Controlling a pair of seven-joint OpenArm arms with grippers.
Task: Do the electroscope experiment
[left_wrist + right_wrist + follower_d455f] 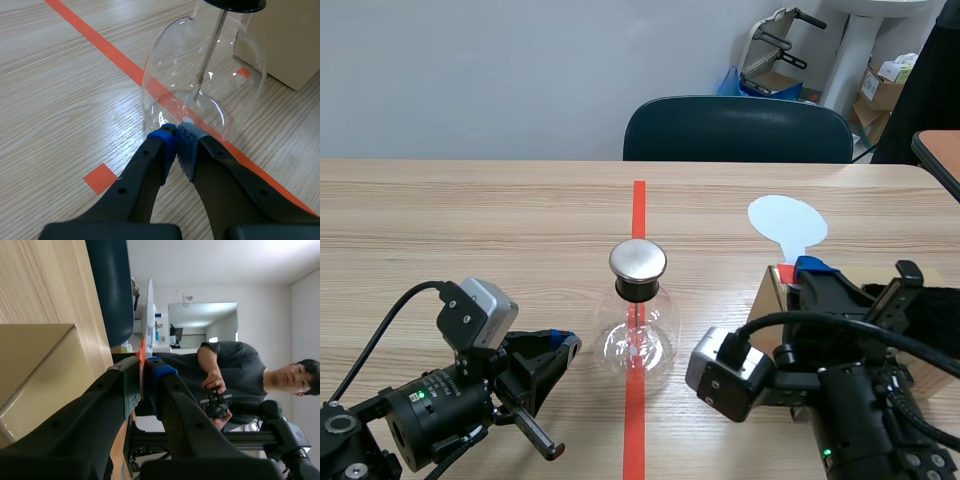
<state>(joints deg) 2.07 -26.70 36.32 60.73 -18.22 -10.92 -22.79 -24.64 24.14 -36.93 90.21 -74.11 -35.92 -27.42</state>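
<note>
The electroscope, a round glass flask (638, 338) with a metal cap (638, 261), stands on the red tape line mid-table. In the left wrist view the flask (165, 75) is just ahead of my left gripper (176, 139), its thin rod (210, 49) hanging inside. My left gripper (566, 346) is shut on nothing, its tips close to the glass. My right gripper (798, 271) is shut on the red handle of a pale round paddle (787, 221), held flat over a cardboard box. The right wrist view shows the paddle (149, 310) edge-on between the fingers.
A cardboard box (772, 301) sits under the right gripper, right of the flask; it also shows past the flask (292, 40). A dark chair (738, 130) stands at the table's far edge. A person (235, 371) holding a controller appears beyond the table in the right wrist view.
</note>
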